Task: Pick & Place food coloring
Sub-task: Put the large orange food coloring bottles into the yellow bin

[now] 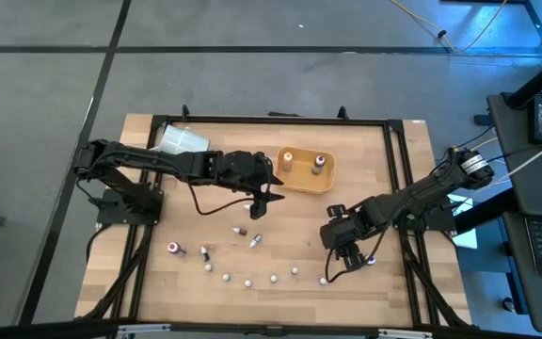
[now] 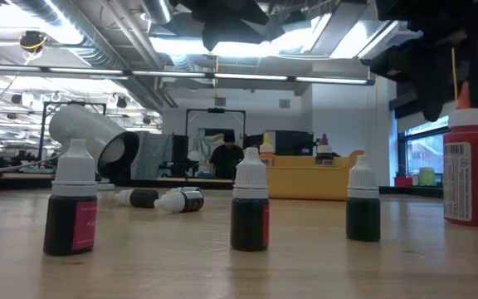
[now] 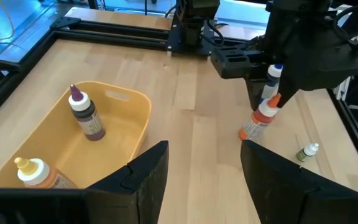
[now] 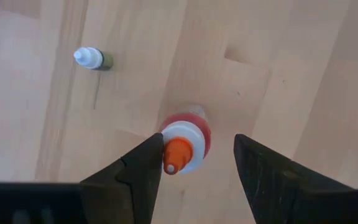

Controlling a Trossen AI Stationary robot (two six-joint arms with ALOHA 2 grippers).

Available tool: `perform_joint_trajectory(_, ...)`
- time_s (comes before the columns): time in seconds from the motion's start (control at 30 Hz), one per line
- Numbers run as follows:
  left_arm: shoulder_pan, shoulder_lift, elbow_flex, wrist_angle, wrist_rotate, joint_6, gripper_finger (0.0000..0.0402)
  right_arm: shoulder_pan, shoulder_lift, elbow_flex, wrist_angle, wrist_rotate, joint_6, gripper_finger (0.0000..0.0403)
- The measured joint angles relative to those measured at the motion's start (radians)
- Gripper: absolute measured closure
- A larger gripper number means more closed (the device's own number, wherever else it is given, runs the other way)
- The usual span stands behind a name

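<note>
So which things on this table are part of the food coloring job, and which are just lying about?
Job:
- orange-tipped bottle standing between the open fingers of the right tool
- small dropper vials in a row
- two bottles already in the tray
- left tool, open beside the tray

Lying about:
- white cylinder on its side

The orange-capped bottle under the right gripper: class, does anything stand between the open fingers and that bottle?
Nothing visible does. The right gripper hangs open directly above the orange-capped bottle, a finger on either side of its cap, with bare table around it. The nearest other bottle lies well aside.
</note>
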Motion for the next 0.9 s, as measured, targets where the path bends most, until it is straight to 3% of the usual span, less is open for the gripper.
perform_joint_trajectory(0.9,0.000,0.001,0.000,0.000,-0.001,0.000,0.0206,0.037,0.000,-0.014,0.012,0.008,0.022,0.0203)
